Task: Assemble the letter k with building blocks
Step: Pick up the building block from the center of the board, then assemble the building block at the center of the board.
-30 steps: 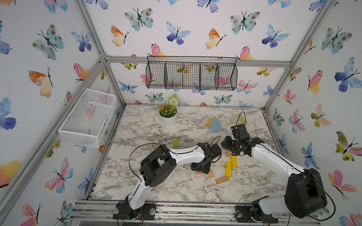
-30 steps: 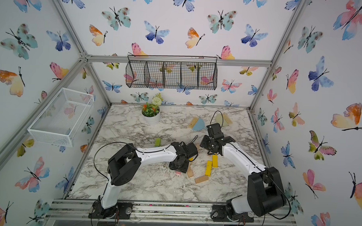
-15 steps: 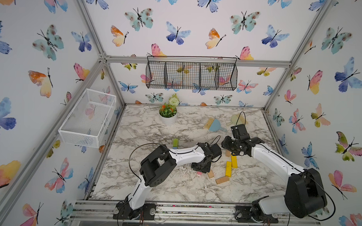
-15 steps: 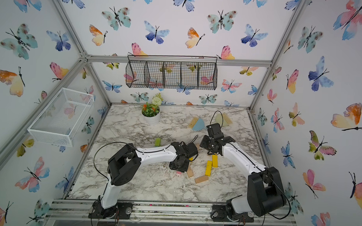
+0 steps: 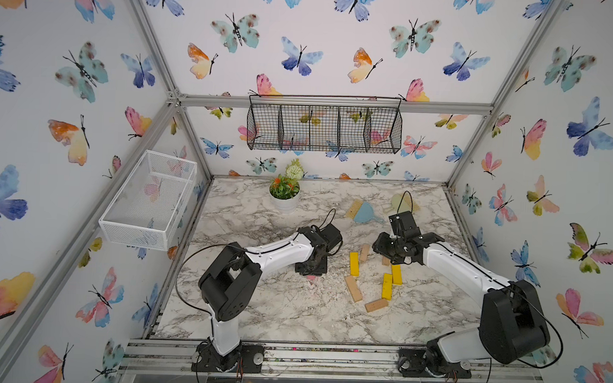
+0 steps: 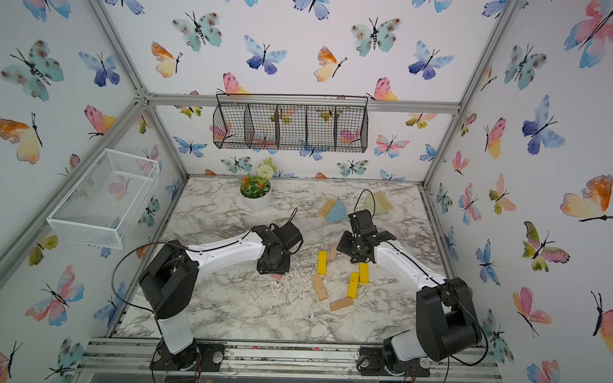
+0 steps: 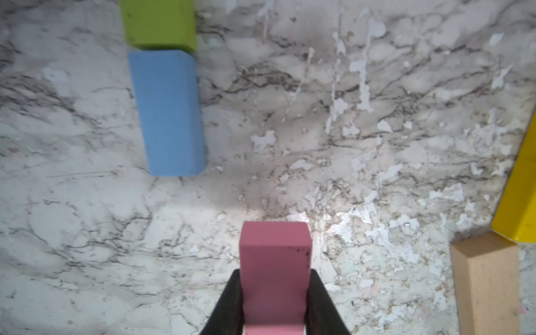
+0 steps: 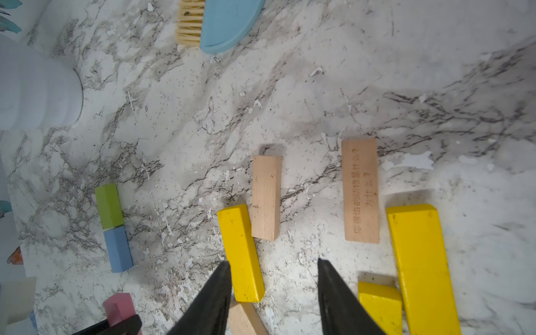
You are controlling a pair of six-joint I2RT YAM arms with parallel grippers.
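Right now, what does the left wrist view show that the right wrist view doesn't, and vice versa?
Left wrist only: a close look at the left gripper shut on the pink block, clamped from both sides. Right wrist only: the right gripper open and holding nothing, the blue brush, the white pot, and an engraved tan block. Both: the lime-green block end to end with the light-blue block, and the pink block.

Butterfly walls [image 5: 321, 42] surround a marble tabletop [image 5: 276, 314] (surface chipped).
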